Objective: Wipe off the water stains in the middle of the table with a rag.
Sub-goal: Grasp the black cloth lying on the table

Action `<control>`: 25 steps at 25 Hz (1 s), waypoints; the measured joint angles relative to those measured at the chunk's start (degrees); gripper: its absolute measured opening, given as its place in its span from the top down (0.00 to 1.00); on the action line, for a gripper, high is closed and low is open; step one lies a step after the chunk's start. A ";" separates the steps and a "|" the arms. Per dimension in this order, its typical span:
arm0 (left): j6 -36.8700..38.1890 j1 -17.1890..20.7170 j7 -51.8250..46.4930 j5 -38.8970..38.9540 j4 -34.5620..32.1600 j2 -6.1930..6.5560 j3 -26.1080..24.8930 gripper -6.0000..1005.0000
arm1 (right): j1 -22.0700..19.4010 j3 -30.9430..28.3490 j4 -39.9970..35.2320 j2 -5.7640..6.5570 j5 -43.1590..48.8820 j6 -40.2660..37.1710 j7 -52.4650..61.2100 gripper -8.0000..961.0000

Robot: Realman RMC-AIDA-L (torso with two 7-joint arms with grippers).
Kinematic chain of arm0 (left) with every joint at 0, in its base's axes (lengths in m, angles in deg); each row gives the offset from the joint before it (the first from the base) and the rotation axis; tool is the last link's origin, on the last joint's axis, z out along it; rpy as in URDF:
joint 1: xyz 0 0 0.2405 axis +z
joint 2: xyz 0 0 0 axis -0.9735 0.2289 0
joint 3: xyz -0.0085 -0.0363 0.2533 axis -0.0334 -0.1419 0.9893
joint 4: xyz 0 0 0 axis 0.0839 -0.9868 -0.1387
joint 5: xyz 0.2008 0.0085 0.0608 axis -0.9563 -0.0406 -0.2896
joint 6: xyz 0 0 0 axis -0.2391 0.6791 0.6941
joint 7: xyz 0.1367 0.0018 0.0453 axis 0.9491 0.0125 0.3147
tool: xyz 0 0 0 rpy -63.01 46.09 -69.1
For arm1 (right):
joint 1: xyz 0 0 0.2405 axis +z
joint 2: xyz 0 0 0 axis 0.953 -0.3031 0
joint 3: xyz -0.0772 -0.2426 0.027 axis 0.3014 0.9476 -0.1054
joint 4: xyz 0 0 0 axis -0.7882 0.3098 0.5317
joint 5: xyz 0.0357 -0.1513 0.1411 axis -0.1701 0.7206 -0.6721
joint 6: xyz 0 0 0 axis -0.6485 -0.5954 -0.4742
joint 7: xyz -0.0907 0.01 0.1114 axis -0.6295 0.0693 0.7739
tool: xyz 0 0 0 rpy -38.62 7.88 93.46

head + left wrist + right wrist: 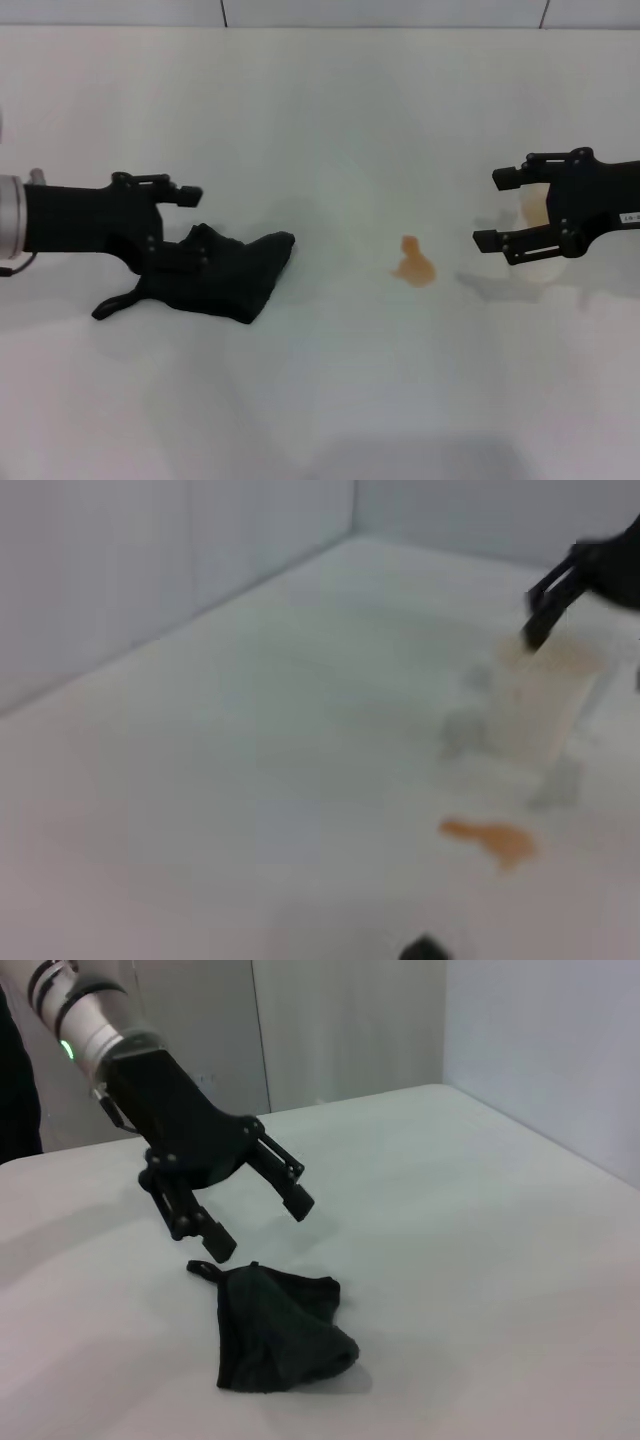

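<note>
Head view shows the left gripper (188,215), jaws open, above the ungrasped rag (225,275) at 9 o'clock of the unwiped water stains (414,264); the right gripper (494,210), jaws open, is above a cup (535,235) on the surface (330,120).

You get bright, even light from above, with soft shadows on the table (320,400). Your left wrist view is blurred.

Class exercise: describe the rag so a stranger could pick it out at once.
On the white table, look to the robot's left side, beneath the open left end effector. The rag lies crumpled there: soft matte black fabric with folds, unlike the rigid end effector above or the orange water stains nearby.
</note>
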 joint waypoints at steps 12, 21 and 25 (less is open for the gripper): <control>-2.86 -1.46 -1.53 -4.99 0.97 -0.38 0.36 0.14 | 0.06 3.34 0.41 0.00 -2.42 1.43 0.27 0.12; -6.75 -2.49 0.20 -6.63 4.48 -1.29 0.69 0.14 | -0.45 4.65 0.47 0.00 -3.64 1.46 0.64 0.12; -8.49 -3.77 0.82 -7.23 7.21 -1.34 0.74 0.14 | -0.51 5.11 0.44 0.00 -3.64 1.28 1.55 0.12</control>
